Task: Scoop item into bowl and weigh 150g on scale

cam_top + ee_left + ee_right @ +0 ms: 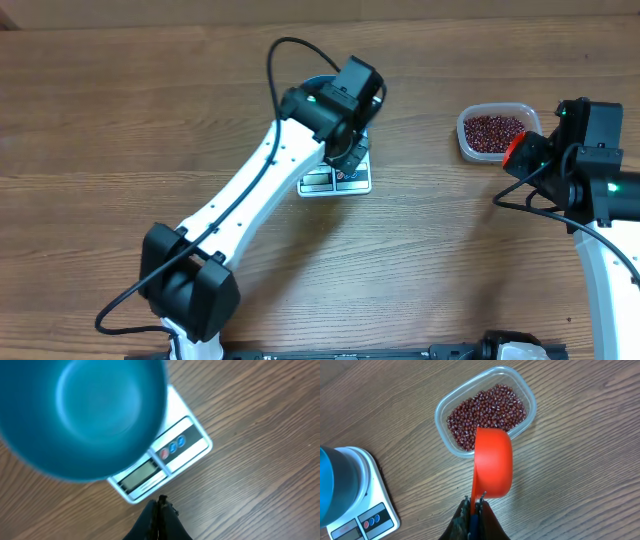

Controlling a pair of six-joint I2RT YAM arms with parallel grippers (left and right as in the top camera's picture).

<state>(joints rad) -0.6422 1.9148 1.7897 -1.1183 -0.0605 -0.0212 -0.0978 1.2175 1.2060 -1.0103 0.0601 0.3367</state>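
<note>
The blue bowl sits empty on the white scale. The left claw is clenched on nothing, just before its display. The right claw grips an orange scoop over the clear tub of red-brown beans.

The bowl, blurred, runs past the left wrist view's top edge.

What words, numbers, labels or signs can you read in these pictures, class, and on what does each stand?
No text can be read anywhere.
The scale: its display shows no legible digits.
The three round buttons beside it: marks too small and blurred to read.
The blue bowl, the orange scoop and the clear tub: no print visible.
</note>
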